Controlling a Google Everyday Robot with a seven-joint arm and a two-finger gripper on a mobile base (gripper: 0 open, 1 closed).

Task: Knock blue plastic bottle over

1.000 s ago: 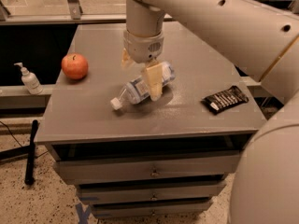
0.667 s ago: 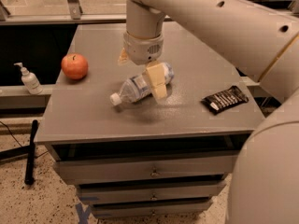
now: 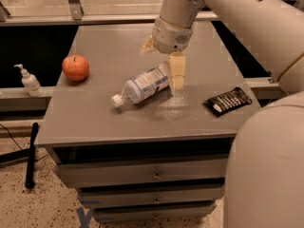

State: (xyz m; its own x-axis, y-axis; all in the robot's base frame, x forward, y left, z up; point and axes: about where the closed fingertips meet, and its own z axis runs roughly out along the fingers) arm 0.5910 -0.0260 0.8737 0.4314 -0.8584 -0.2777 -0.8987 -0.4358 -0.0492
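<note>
The blue plastic bottle (image 3: 142,87) lies on its side on the grey cabinet top (image 3: 95,122). Its white cap (image 3: 116,100) points to the front left and its base points towards the gripper. My gripper (image 3: 162,60) hangs just above and behind the bottle's base end, with its fingers spread apart and holding nothing. One tan finger (image 3: 176,72) reaches down beside the bottle's base. The other finger (image 3: 147,46) sticks out to the left, higher up.
A red apple (image 3: 75,67) sits at the cabinet's left edge. A dark snack bar (image 3: 228,101) lies at the right edge. A small white pump bottle (image 3: 29,81) stands on a ledge to the left, off the cabinet. Drawers are below.
The gripper has shifted a little to the right and up, from over the bottle's body to its base end. The bottle stays lying on its side in about the same place.
</note>
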